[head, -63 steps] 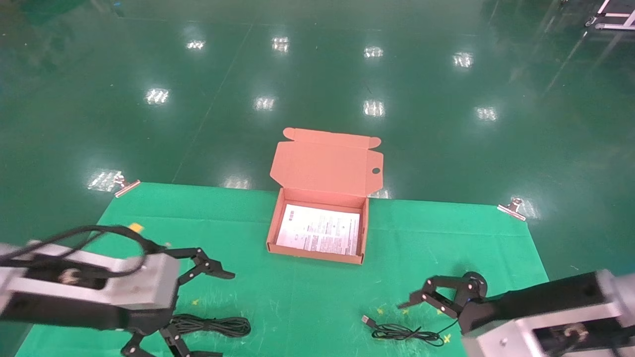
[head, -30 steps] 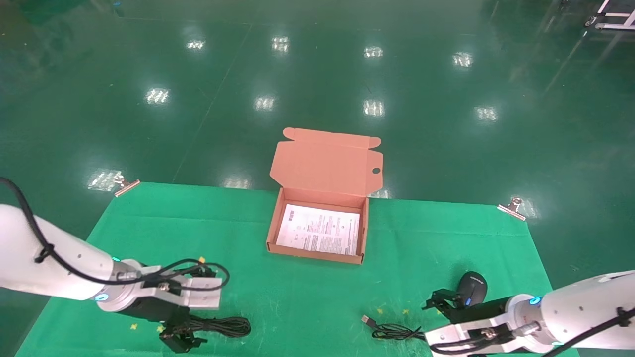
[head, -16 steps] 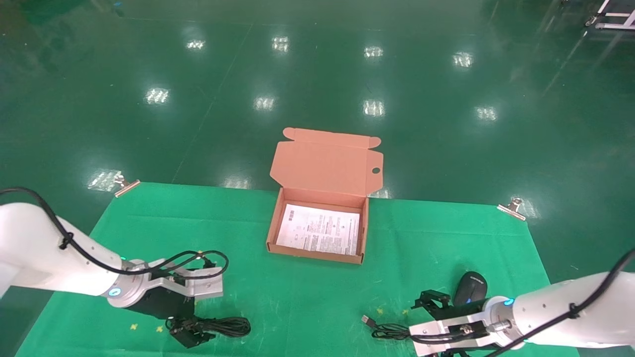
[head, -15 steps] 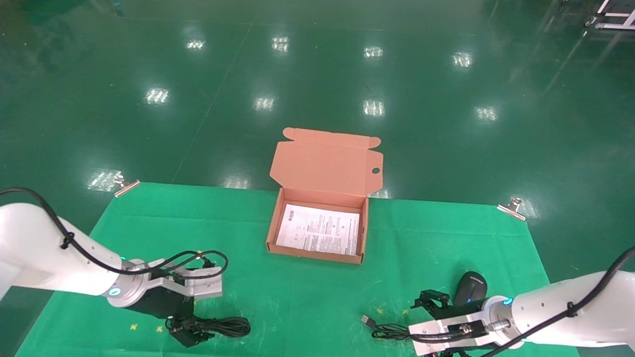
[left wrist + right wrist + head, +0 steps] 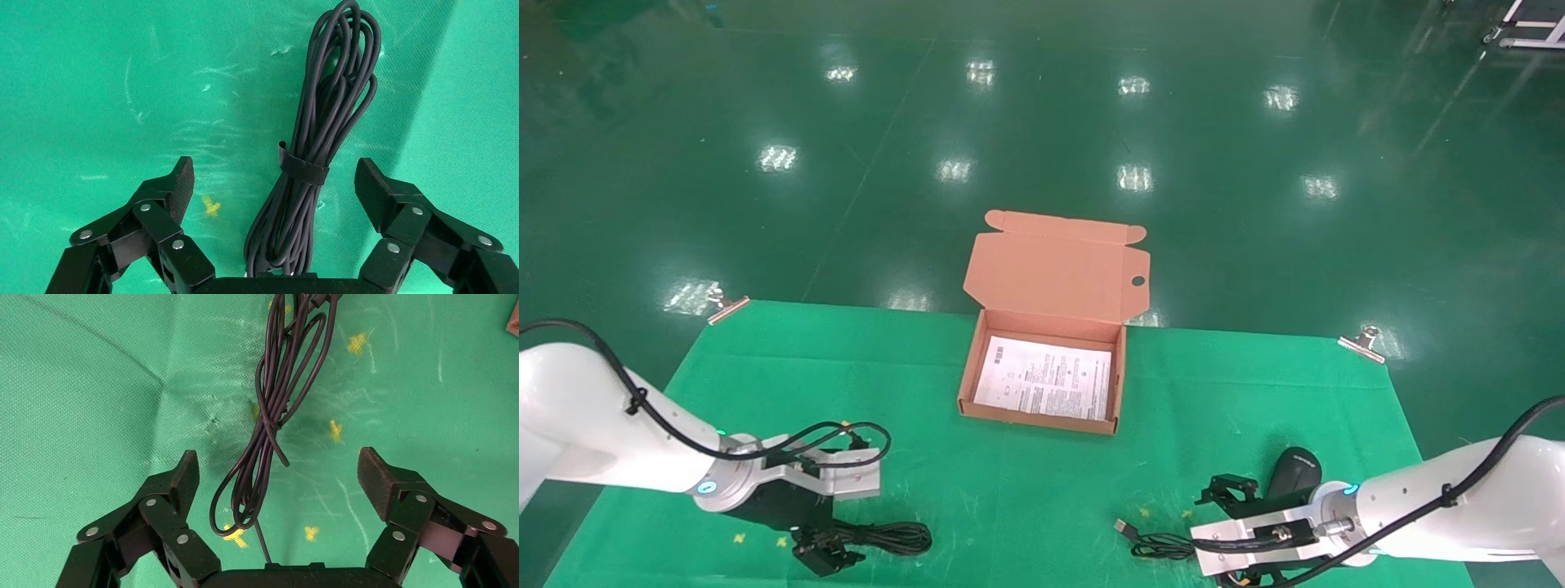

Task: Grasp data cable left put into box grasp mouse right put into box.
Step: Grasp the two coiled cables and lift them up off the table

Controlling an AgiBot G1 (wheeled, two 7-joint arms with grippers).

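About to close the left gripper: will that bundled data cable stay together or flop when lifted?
The data cable is strapped mid-bundle, so it likely lifts as one. Its loose loop ends probably sag. The open left gripper straddles it near the strap.

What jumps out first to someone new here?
The open salmon box at the middle of the green mat, a printed sheet inside. Then both grippers, low with jaws open: the left gripper straddles the data cable, the right gripper straddles the mouse's cord, the mouse beside it.
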